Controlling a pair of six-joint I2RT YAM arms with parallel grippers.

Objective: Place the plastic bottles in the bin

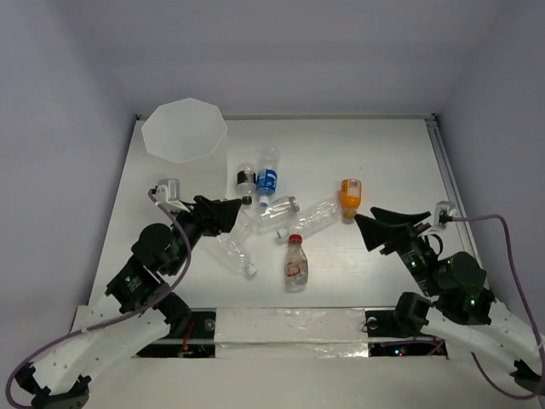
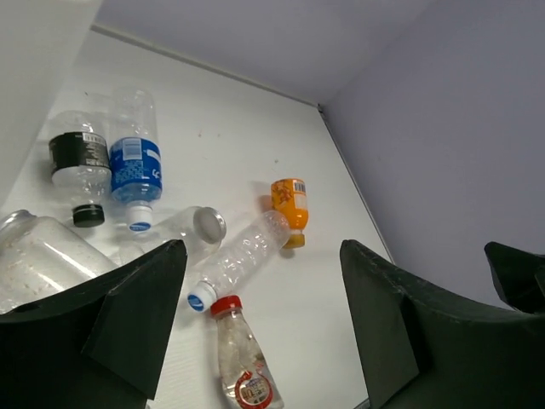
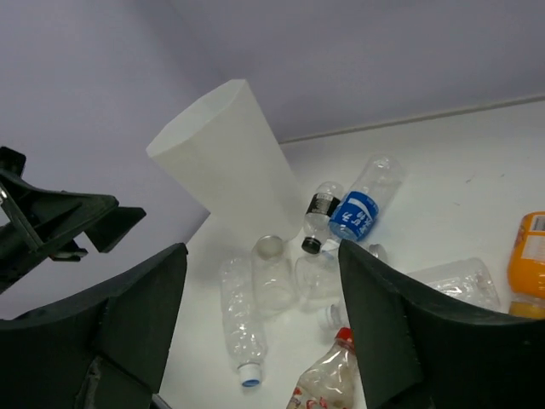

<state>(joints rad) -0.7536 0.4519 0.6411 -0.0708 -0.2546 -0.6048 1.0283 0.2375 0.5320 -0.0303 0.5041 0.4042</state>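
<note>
The translucent white bin [image 1: 183,129] stands upright at the back left; it also shows in the right wrist view [image 3: 230,158]. Several plastic bottles lie on the table's middle: black-capped [image 1: 245,181], blue-labelled [image 1: 268,175], orange [image 1: 350,196], red-capped [image 1: 295,262], and clear ones [image 1: 308,220] [image 1: 235,252]. My left gripper [image 1: 238,214] is open and empty, just above the left clear bottle. In its wrist view the gripper [image 2: 262,256] frames the red-capped bottle [image 2: 238,354]. My right gripper [image 1: 364,225] is open and empty, right of the bottles, near the orange one [image 3: 528,264].
A short clear bottle with a silver mouth [image 1: 278,208] lies among the others. The white table [image 1: 392,162] is walled by pale panels at the back and sides. Cables trail from both arms.
</note>
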